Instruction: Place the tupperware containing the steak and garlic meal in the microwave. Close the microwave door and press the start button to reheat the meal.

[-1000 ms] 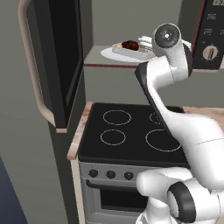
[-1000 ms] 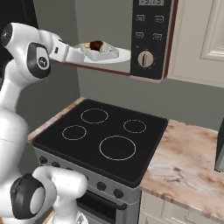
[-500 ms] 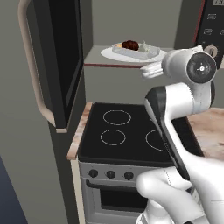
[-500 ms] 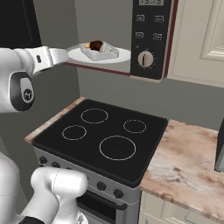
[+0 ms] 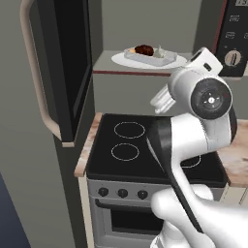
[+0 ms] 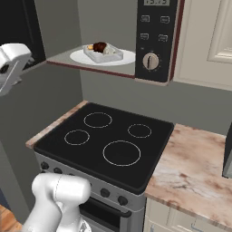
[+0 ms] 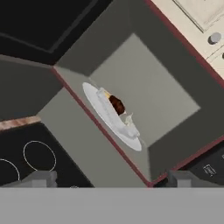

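Tupperware is sitting on the round white plate inside the microwave, with the steak and garlic meal lying in it: a dark lump of meat and a pale garlic bulb beside it. In the hand view the tray is lying well ahead of the gripper, whose jaws are standing wide apart with nothing between them.

Placing looks done, so the step in hand is judged to be the closing of the microwave door, which is hanging open to the left with its long beige bar handle facing outward. The next move probably calls for bringing the hand round behind that panel or onto the handle and swinging it shut without knocking the tray; pressing start would come after.

Below the cavity a black stove is sitting in the marbled surface. The side panel is showing a dial and small buttons; their markings and the display at the top are too blurred to read.
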Tool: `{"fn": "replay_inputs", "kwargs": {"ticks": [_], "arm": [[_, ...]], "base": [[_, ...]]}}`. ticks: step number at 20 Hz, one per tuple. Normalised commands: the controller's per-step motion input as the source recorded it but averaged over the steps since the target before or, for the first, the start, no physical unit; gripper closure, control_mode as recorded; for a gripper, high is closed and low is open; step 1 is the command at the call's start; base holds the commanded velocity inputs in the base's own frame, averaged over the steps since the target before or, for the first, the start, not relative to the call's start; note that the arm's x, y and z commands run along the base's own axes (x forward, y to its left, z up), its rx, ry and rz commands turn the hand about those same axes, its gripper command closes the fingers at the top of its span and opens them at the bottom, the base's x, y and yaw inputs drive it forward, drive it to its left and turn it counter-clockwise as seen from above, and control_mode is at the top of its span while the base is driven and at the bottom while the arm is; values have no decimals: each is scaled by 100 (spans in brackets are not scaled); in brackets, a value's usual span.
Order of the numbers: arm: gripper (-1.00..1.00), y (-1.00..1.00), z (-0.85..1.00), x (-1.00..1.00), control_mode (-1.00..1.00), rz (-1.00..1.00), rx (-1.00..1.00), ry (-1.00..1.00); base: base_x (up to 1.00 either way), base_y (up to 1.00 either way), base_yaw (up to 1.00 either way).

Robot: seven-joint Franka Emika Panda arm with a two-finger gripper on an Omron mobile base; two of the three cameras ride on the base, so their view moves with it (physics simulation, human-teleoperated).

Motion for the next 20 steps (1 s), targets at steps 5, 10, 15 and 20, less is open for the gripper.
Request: {"fn": "replay_inputs", "kwargs": {"ticks": [5,10,15,20], "arm": [[-100,31,1,-84,-100,0,-33,-7],[-100,48,15,-77,-100,0,-30,2],[-100,57,1,-61,-100,0,-30,0],[-100,71,0,-37,-100,0,-24,-2]], "base": [[0,0,0],[0,0,0],[0,0,0],[0,0,0]]}}
